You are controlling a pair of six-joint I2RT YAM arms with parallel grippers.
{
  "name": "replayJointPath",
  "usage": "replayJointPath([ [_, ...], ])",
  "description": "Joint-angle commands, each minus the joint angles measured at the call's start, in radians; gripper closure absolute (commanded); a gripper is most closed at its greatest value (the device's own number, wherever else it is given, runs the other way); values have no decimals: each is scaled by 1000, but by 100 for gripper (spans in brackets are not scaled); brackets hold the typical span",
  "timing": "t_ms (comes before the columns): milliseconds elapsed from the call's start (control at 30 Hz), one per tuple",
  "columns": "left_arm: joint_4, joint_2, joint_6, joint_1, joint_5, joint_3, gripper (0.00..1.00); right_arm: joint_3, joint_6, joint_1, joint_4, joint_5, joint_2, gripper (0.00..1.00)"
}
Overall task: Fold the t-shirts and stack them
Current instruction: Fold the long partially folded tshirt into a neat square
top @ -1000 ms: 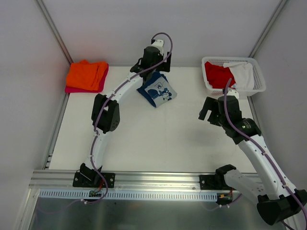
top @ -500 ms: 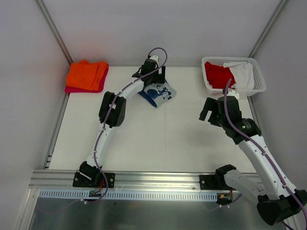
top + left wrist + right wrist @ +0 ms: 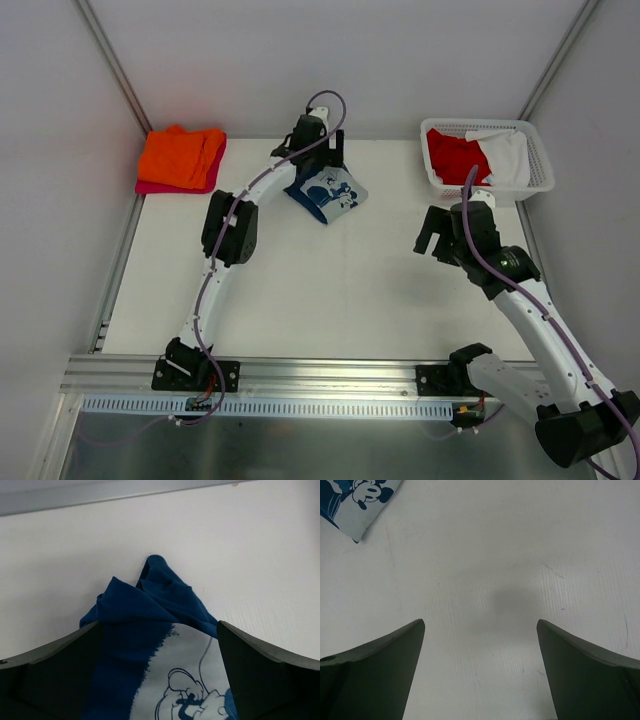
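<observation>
The navy blue t-shirt (image 3: 327,193), bundled with its pale cartoon print facing up, lies on the bench (image 3: 330,290) at the far middle. The left gripper (image 3: 159,655) hovers over its far edge, fingers spread wide, gripping nothing. The right gripper (image 3: 480,665) hangs open over bare bench at the right. At the far left the orange t-shirt (image 3: 181,155) lies on the magenta-pink t-shirt (image 3: 160,187). The red t-shirt (image 3: 455,155) and white t-shirt (image 3: 510,155) lie in the basket (image 3: 540,180) at the far right.

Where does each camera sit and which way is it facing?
Top external: above, behind the bases, looking down on the table; both arms show.
Left wrist: on left arm, facing the navy t-shirt; open left pincer frames it.
Right wrist: on right arm, facing down at table; open right pincer shows.
Shared: all show the navy t-shirt.
</observation>
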Motion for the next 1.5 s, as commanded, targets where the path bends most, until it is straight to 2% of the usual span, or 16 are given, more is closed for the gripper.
replayJointPath([
  [0,44,-209,33,-3,20,36,1,6,3,7,14,7,-8,1],
  [200,-31,-459,-2,-5,20,23,1,62,-1,12,-1,-6,17,1],
  [300,-68,-595,-73,-6,12,-87,1,90,-4,16,-4,-9,20,1],
  [400,-65,-813,-186,-23,-41,-452,1,122,-23,13,-3,-28,73,1],
  [633,67,-1076,-534,-31,35,-1105,1,239,-49,1,-12,-140,196,1],
  [667,107,-1108,-639,-29,53,-1185,1,243,-49,1,-12,-147,204,1],
  [700,269,-1167,-692,-29,59,-1355,1,248,-44,-3,-12,-151,207,1],
  [767,480,-1208,-872,-31,93,-1524,1,243,-38,-2,-12,-170,210,0],
  [833,656,-1194,-967,-34,90,-1645,1,227,-30,-3,-12,-174,204,0],
  [1000,902,-1017,-1045,-40,167,-1661,1,185,-40,-7,-18,-148,141,1],
  [1067,1123,-947,-1152,-42,187,-1684,1,179,-44,-13,-35,-137,127,1],
  [1133,1312,-796,-1297,-49,193,-1713,1,174,-49,-22,-42,-135,109,1],
  [1167,1506,-725,-1358,-52,194,-1716,1,168,-53,-25,-46,-134,103,1],
  [1267,1793,-379,-1559,-88,172,-1683,1,165,-63,-40,-62,-123,88,1],
  [1367,1794,-330,-1549,-124,115,-1678,1,165,-73,-49,-78,-115,75,0],
  [1467,1724,-420,-1464,-134,98,-1685,1,159,-79,-62,-87,-105,58,0],
])
